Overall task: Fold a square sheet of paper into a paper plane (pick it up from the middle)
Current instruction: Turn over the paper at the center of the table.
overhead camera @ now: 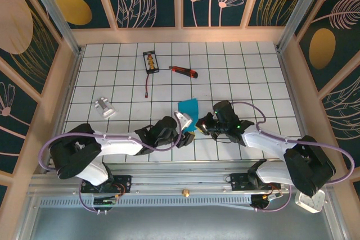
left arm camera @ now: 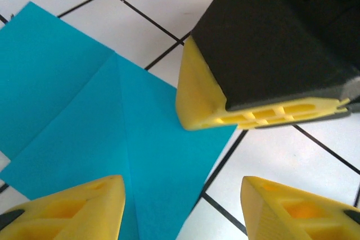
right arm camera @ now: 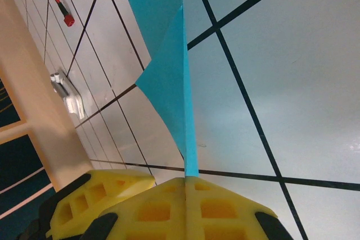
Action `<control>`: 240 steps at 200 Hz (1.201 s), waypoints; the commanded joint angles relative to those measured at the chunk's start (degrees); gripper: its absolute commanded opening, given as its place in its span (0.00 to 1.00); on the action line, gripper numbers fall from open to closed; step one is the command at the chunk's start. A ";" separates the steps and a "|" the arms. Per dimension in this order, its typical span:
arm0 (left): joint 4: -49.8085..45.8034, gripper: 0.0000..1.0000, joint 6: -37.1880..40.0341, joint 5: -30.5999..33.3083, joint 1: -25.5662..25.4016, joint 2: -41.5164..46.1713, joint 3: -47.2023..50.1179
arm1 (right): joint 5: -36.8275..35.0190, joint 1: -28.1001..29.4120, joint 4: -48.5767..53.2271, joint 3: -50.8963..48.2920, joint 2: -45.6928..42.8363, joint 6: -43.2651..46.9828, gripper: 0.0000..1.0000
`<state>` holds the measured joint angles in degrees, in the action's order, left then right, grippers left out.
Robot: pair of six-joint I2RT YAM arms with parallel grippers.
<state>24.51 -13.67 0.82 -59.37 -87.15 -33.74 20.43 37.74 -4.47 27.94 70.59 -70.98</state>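
Note:
The square sheet of paper (overhead camera: pixel 188 107) is cyan-blue, folded into an angular shape with a crease, and lies mid-table. In the right wrist view my right gripper (right arm camera: pixel 185 181) is shut on a narrow edge of the sheet (right arm camera: pixel 166 66), which rises from the tiles into the closed jaws. In the left wrist view my left gripper (left arm camera: pixel 185 212) stands open just above the sheet (left arm camera: pixel 73 111), one finger over the paper and one over bare tile, nothing between them. A right finger (left arm camera: pixel 214 105) hangs close in front of it. From above, the left gripper (overhead camera: pixel 187 133) and right gripper (overhead camera: pixel 200 123) meet at the sheet's near corner.
A red-and-black utility knife (overhead camera: pixel 184 71), a black card (overhead camera: pixel 150 61) with a red cord (overhead camera: pixel 147 85), and a small metal piece (overhead camera: pixel 104 107) lie farther back and left on the white grid table (overhead camera: pixel 253 77). Wooden walls border the table.

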 commanded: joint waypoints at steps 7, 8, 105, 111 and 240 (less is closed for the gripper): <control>-0.97 0.56 4.44 3.32 -0.91 -1.75 -2.69 | 0.95 -0.57 -0.28 1.50 -0.98 -1.75 0.00; -1.01 0.56 4.48 3.36 -0.96 -1.77 -2.80 | 0.94 -0.61 -0.32 1.50 -0.98 -1.77 0.00; -2.33 0.43 7.59 4.16 -1.35 -4.41 -4.50 | 1.55 -1.01 -1.57 1.68 -0.27 -3.37 0.00; -2.28 0.42 7.67 4.28 -1.31 -4.43 -4.45 | 1.46 -1.07 -1.51 1.68 -0.27 -3.37 0.00; 0.49 0.01 5.70 3.25 -1.31 -3.34 -4.28 | 1.44 -2.07 -1.08 1.80 -0.34 -3.15 0.10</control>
<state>23.33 -7.09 4.49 -60.45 -90.91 -36.60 21.19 36.93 -5.32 27.94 70.61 -74.11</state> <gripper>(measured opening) 0.068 0.064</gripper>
